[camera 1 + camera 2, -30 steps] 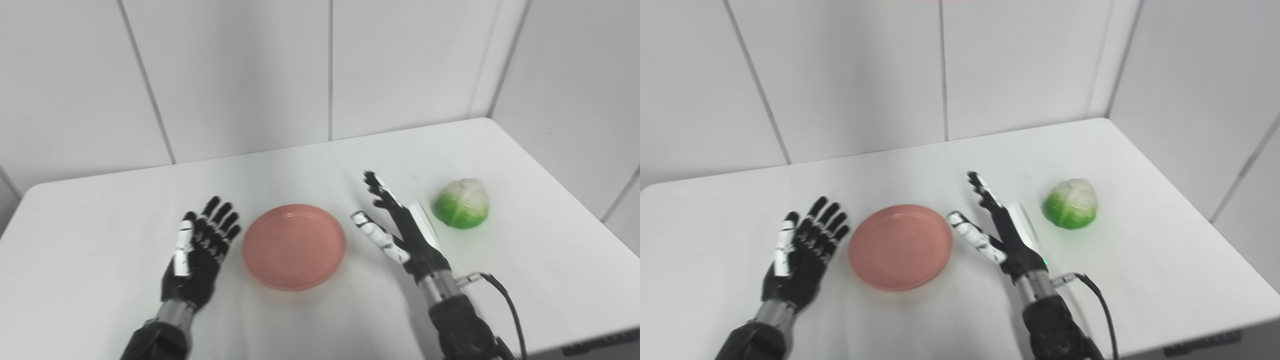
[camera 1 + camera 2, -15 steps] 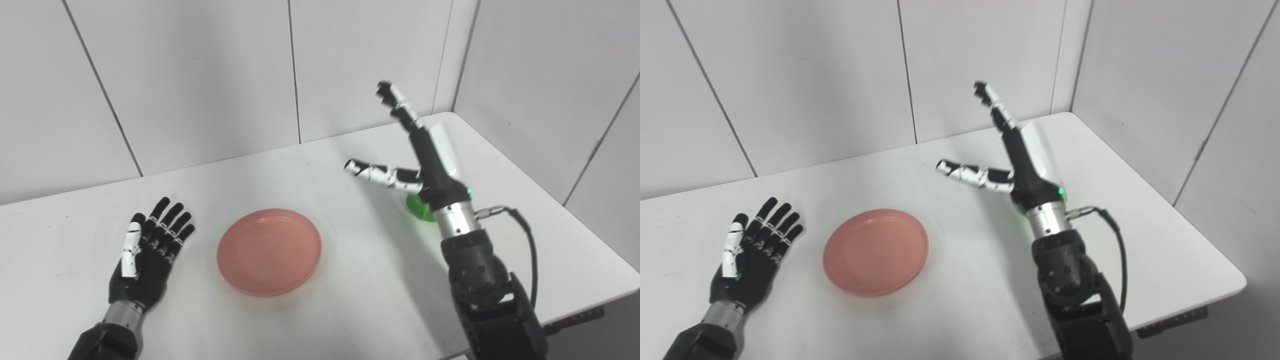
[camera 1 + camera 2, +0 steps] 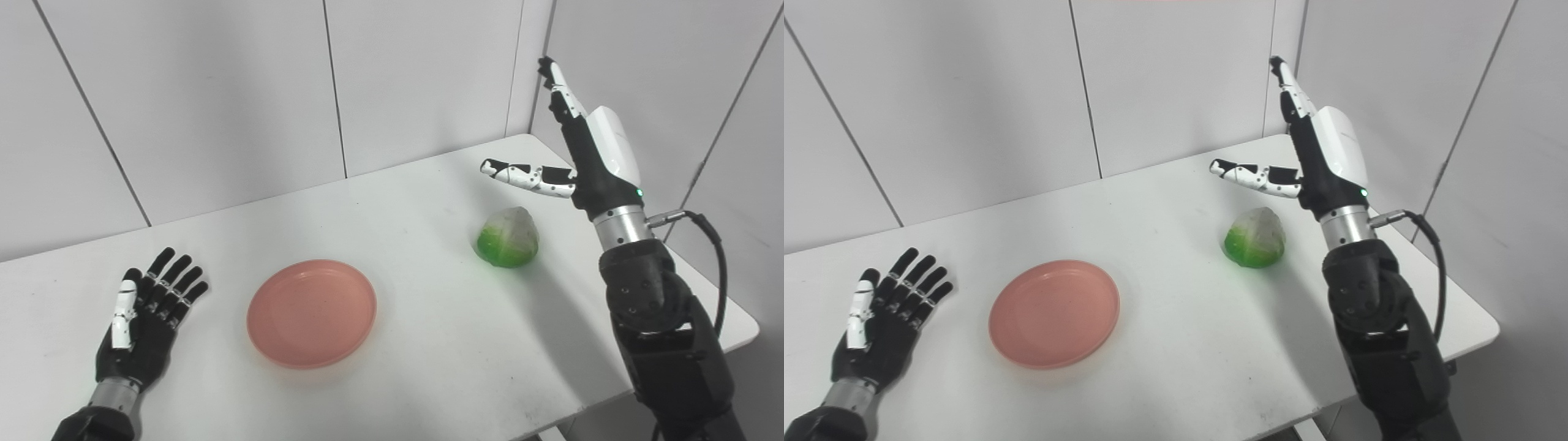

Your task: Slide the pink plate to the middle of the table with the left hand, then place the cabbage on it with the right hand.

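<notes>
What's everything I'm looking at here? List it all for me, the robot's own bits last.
table: one, white, set into a corner of white wall panels.
plate: one, pink, empty, left of the table's middle.
cabbage: one, green with a pale top, on the table right of the plate.
left hand: one, black, open, low beside the plate.
right hand: one, black and white, open, raised above and beyond the cabbage.
cable: one, black, at the right wrist.

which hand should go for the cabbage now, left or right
Right. The right robot hand is open and raised just above and beside the cabbage. The left robot hand lies open at the table's far left, with the pink plate between it and the cabbage.
</notes>
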You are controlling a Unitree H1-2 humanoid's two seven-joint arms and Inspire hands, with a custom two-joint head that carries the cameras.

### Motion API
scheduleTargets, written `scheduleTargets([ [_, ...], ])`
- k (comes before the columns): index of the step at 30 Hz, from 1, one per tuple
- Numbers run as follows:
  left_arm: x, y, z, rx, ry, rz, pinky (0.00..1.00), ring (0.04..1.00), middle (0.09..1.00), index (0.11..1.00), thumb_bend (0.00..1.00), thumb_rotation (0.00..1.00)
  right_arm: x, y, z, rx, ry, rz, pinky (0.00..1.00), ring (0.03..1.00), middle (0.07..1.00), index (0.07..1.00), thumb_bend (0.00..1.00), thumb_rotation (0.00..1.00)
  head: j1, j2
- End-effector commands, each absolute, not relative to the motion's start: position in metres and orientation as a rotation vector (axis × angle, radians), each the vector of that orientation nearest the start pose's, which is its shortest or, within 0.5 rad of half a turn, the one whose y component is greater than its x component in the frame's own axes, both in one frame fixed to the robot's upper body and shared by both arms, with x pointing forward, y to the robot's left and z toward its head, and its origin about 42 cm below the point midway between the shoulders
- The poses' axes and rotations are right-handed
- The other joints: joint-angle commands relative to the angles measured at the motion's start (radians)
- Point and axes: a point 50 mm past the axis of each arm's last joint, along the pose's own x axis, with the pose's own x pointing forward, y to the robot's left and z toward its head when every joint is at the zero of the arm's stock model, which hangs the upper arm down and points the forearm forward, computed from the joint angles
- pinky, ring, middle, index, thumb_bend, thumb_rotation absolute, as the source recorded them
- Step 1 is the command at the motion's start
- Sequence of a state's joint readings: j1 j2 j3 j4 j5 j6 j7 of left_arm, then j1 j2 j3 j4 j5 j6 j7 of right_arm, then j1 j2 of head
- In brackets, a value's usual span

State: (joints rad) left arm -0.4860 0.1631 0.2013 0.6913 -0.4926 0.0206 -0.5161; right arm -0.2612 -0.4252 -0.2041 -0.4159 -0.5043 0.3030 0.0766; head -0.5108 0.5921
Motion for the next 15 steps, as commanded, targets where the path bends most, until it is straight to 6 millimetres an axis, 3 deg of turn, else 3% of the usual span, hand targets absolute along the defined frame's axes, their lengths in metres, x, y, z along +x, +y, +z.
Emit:
scheduleTargets([
  [1,0.375,0.284,0.025,-0.505,0.260,-0.247,0.81,0.836,0.850,0.848,0.54,0.81,0.317,-0.358,0.317,-0.893,-0.335,-0.361,0.85,0.952,0.986,1.000,1.00,0.59,-0.002,-0.001],
  [15,0.375,0.294,0.023,-0.497,0.273,-0.226,0.78,0.814,0.828,0.828,0.54,0.81,0.334,-0.391,0.275,-0.947,-0.118,-0.318,0.80,0.948,1.000,1.000,1.00,0.60,-0.021,0.015],
])
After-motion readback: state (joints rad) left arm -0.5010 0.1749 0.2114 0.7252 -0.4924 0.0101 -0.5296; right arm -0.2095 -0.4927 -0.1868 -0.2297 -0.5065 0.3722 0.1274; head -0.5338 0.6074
